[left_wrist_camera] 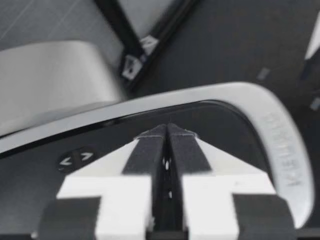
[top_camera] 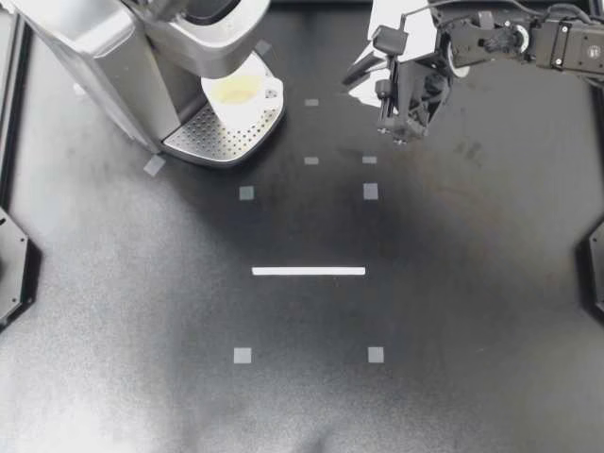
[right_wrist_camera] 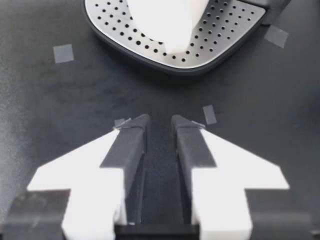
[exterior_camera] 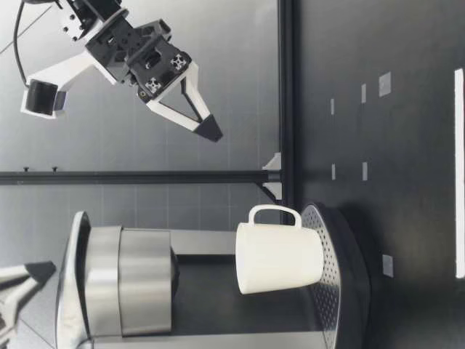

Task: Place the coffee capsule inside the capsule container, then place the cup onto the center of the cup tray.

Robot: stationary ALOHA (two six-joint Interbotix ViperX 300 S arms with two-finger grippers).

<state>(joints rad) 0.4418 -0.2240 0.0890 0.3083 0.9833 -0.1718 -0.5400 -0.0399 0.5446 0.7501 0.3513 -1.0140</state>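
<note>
- White handled cup [top_camera: 238,94]: upright on the perforated metal cup tray [top_camera: 212,142], under the brew head of the silver coffee machine [top_camera: 104,47], at the left side of the black counter [top_camera: 425,283].
- My right gripper [top_camera: 401,132]: raised above the counter, well apart from the cup, pointing towards the tray; its fingers stand a narrow gap apart.
- My left gripper [left_wrist_camera: 167,129]: fingers pressed together, just above the machine's dark, silver-rimmed top panel.

A white cup [top_camera: 241,97] with a side handle stands upright on the perforated metal cup tray [top_camera: 209,140] at the coffee machine's [top_camera: 94,47] base.
</note>
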